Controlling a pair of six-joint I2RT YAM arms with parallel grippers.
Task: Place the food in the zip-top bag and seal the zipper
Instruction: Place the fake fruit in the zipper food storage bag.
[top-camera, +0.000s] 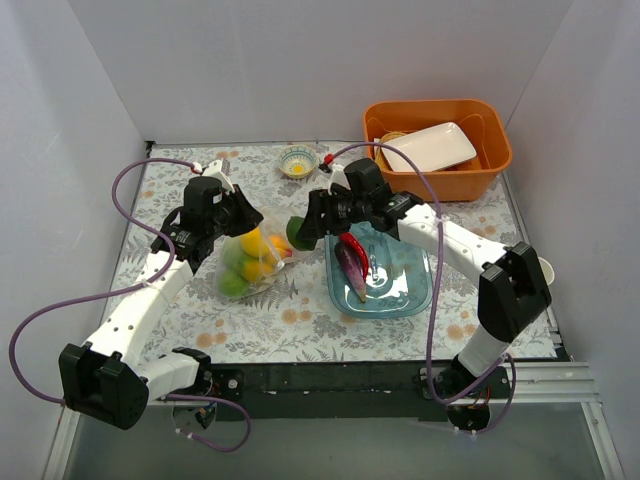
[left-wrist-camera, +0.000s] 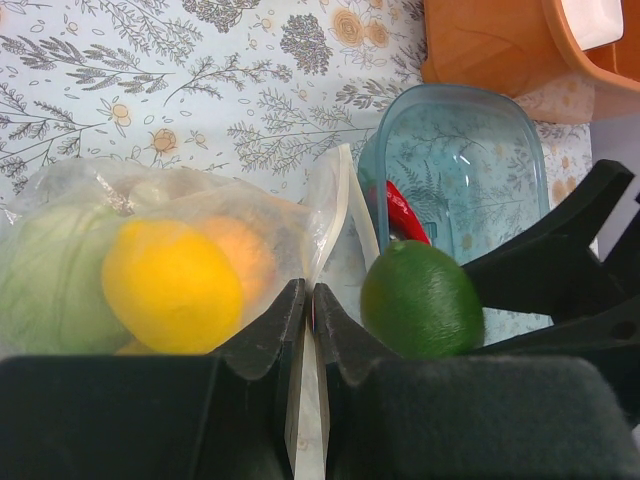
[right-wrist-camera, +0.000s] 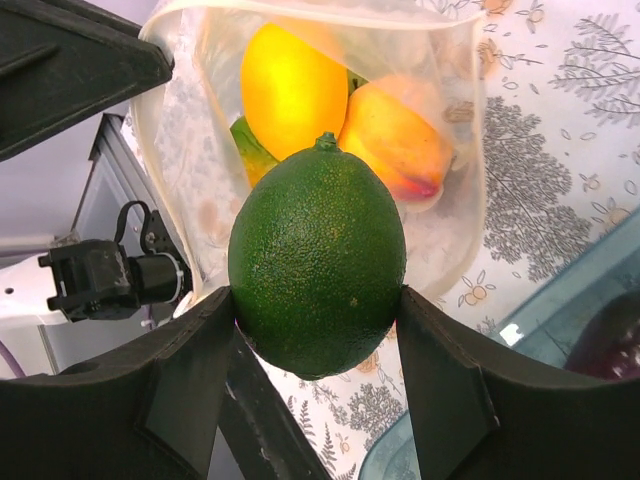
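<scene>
The clear zip-top bag (top-camera: 250, 262) lies left of centre, holding a yellow lemon (left-wrist-camera: 172, 285), a green cabbage (left-wrist-camera: 45, 290), an orange peach (left-wrist-camera: 240, 255) and a green piece (top-camera: 233, 283). My left gripper (left-wrist-camera: 312, 300) is shut on the bag's whitish zipper (left-wrist-camera: 340, 210) and holds the mouth edge up. A green lime (right-wrist-camera: 318, 262) sits between the fingers of my right gripper (right-wrist-camera: 318, 300), which is shut on it just outside the bag's open mouth. The red chilli (top-camera: 355, 248) and purple eggplant (top-camera: 350, 272) lie in the blue tray (top-camera: 405, 285).
An orange bin (top-camera: 490, 140) with a white plate (top-camera: 432, 146) stands at the back right. A small bowl (top-camera: 297, 160) sits at the back centre. A white cup (top-camera: 544, 268) is near the right arm's elbow. White walls enclose the floral table.
</scene>
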